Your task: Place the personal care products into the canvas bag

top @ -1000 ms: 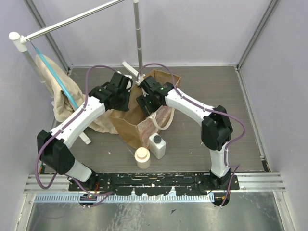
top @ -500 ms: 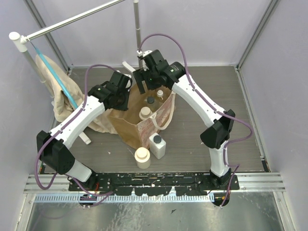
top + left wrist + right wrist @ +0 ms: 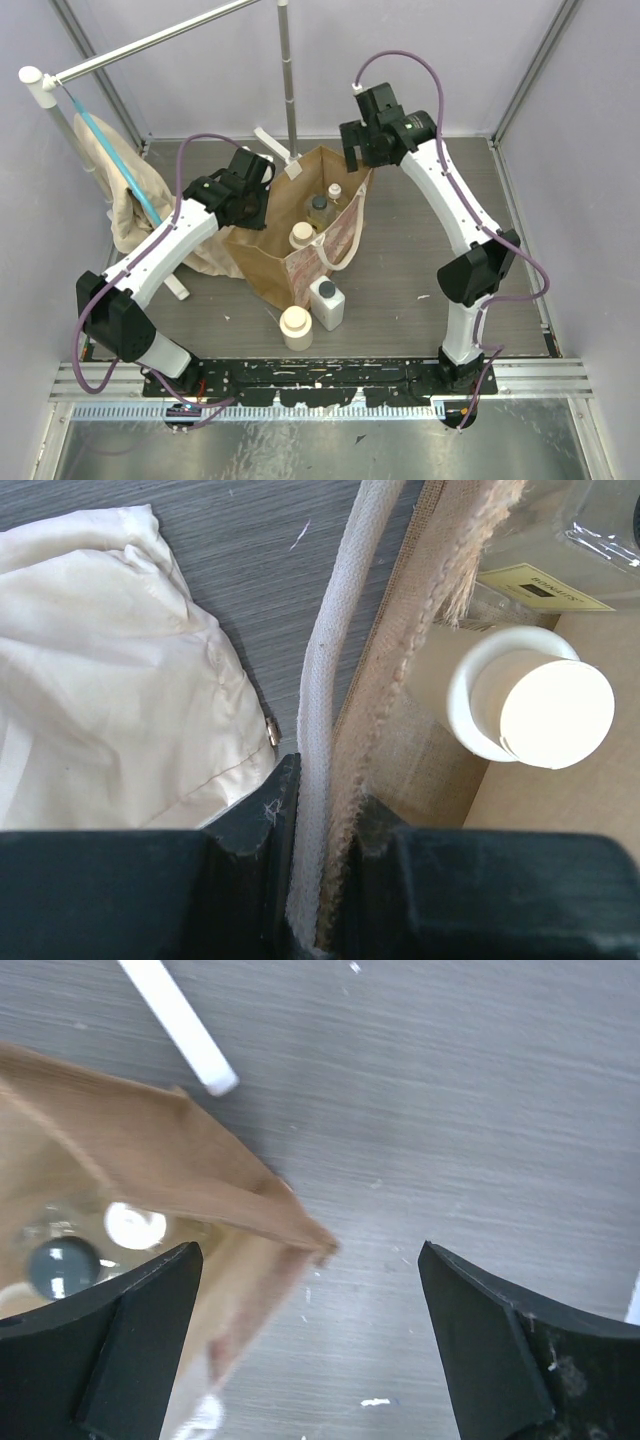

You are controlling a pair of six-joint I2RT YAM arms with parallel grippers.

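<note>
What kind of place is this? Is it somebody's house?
Probably not a house. It looks like a robot test booth in a lab: two robot arms are fixed at a metal rail, plain pale lavender walls close it in, and a canvas bag sits between them.

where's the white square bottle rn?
Top view: the white square bottle is on the table, outside the canvas bag, against its near side, with a cream round bottle on its left.
</note>
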